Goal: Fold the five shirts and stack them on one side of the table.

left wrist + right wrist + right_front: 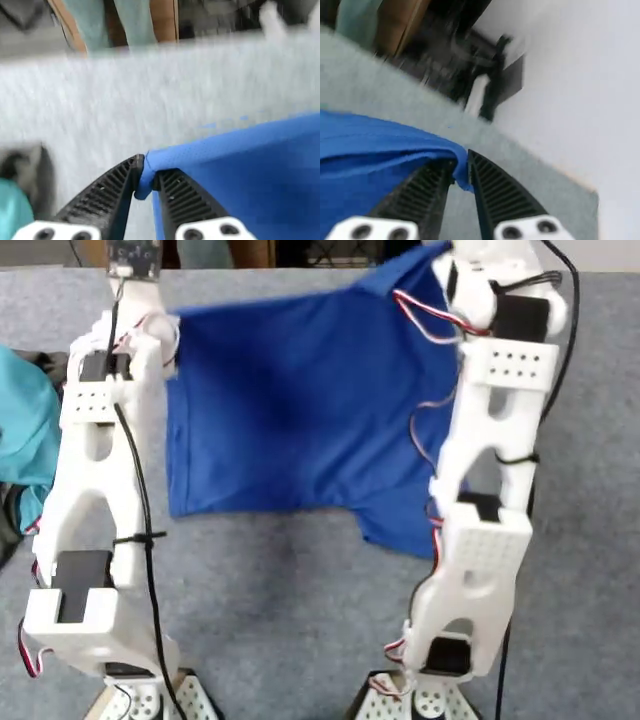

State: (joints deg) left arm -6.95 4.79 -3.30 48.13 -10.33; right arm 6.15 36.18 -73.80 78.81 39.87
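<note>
My left gripper (145, 169) clamps one corner of the blue shirt (300, 410); my right gripper (462, 164) clamps another. Shirt spreads between them over grey table (300, 620). Teal cloth (25, 430) beside left arm.

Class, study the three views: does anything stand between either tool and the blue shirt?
Nothing visible does. The left tool is shut on one edge of the blue shirt, and the right tool is shut on another, so cloth sits directly between each tool's fingers.
</note>
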